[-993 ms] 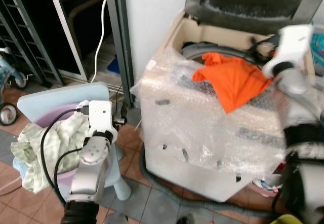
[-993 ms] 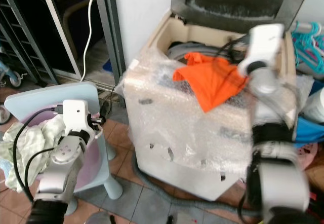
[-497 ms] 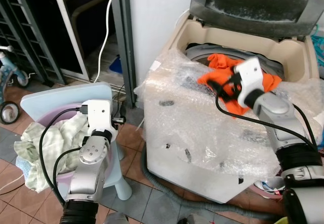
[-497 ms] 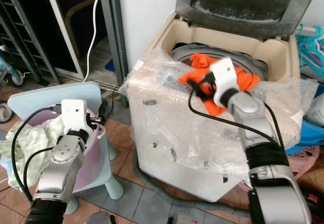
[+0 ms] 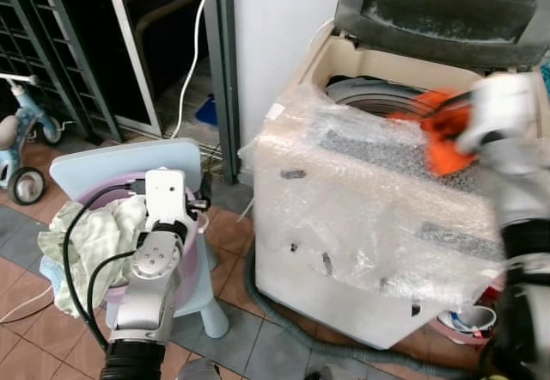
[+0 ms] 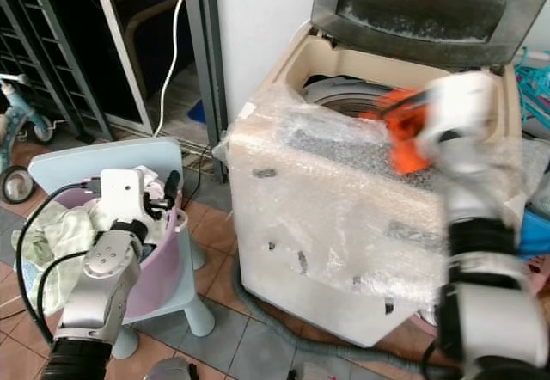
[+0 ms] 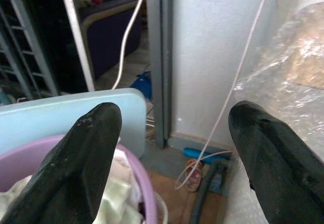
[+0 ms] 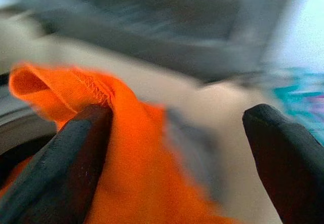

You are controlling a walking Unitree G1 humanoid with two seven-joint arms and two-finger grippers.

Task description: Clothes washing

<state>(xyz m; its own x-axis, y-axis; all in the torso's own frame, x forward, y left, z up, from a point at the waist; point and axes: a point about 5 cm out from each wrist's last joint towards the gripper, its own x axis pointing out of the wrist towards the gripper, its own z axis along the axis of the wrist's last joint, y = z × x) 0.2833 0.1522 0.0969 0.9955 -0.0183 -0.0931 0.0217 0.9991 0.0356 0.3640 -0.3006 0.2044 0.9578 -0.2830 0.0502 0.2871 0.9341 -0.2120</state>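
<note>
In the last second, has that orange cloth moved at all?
Yes. The orange cloth has shifted toward the robot's right along the washing machine rim, away from the bubble-wrapped front. The right gripper has its fingers spread around it.

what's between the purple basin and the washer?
In the left eye view, bare tiled floor separates the purple basin from the bubble-wrapped washer; a grey hose curls along the washer's foot.
</note>
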